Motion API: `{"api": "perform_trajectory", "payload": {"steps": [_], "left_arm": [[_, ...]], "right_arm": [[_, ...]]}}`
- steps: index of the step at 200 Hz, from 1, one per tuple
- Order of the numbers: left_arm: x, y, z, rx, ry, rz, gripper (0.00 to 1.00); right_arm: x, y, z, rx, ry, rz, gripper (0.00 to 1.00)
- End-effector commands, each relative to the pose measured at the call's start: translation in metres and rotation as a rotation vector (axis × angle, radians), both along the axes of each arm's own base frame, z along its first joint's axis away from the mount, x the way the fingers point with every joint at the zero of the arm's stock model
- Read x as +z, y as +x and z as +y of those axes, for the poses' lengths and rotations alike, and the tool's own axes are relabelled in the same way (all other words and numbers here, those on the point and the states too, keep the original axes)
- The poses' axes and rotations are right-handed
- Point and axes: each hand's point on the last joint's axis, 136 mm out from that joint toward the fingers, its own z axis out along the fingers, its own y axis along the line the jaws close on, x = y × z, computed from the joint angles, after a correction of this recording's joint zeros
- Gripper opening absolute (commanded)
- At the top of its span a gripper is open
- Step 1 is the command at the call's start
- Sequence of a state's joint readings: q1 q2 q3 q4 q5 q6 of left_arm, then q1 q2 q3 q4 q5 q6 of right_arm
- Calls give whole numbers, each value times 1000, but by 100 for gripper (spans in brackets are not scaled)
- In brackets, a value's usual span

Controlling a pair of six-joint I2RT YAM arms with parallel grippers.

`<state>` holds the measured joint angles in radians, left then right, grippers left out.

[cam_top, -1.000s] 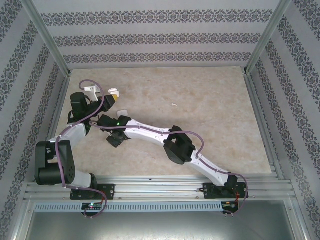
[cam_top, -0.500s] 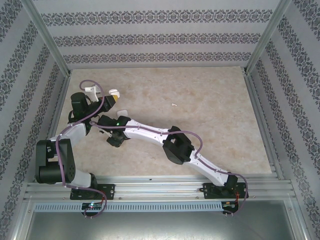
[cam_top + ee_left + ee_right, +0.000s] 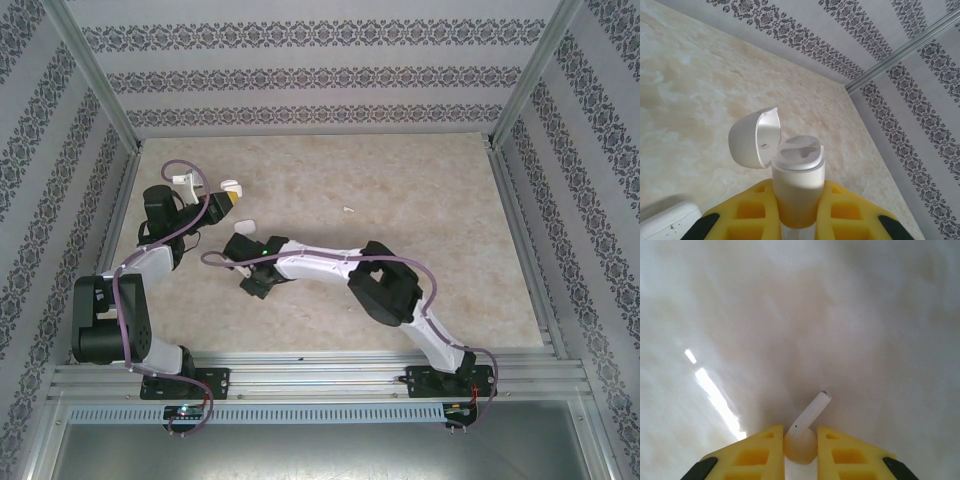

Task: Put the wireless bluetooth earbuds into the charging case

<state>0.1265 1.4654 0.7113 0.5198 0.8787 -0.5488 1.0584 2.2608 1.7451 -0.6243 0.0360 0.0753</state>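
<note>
Two empty sockets in open case, clamped in left gripper. Right gripper pinches earbud; top view: second earbud on counter.

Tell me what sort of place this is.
Probably a lab robot test cell, not a home. The left arm and right arm are bolted to a metal rail. The marble-look tabletop is boxed in by wallpaper-patterned panels on aluminium posts.

Light was bright, soft and even, with faint shadows. In the right wrist view the table lay blurred behind a sharper earbud, glare streaking at eight o'clock.
</note>
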Motion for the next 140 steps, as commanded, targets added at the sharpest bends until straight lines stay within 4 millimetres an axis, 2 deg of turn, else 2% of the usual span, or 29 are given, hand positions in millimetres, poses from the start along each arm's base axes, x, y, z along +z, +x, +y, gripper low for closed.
{"api": "perform_trajectory", "payload": {"steps": [1, 33, 64, 84, 107, 140], "left_arm": [[13, 0, -3, -21, -15, -45, 0], [6, -5, -13, -48, -12, -28, 0], [-1, -7, -29, -79, -14, -16, 0], [-3, -10, -40, -103, -15, -9, 0], [-7, -14, -48, -121, -8, -1, 0], [-7, -16, -51, -125, -3, -2, 0]], "right_arm": [[-3, 5, -48, -59, -82, -13, 18], [-17, -7, -105, -104, -120, 58, 19], [-21, -15, -133, -101, -146, 140, 25], [-20, -14, -140, -110, -166, 148, 34], [-12, -9, -136, -155, -151, 139, 42], [19, 0, -126, -260, -103, 124, 46]]}}
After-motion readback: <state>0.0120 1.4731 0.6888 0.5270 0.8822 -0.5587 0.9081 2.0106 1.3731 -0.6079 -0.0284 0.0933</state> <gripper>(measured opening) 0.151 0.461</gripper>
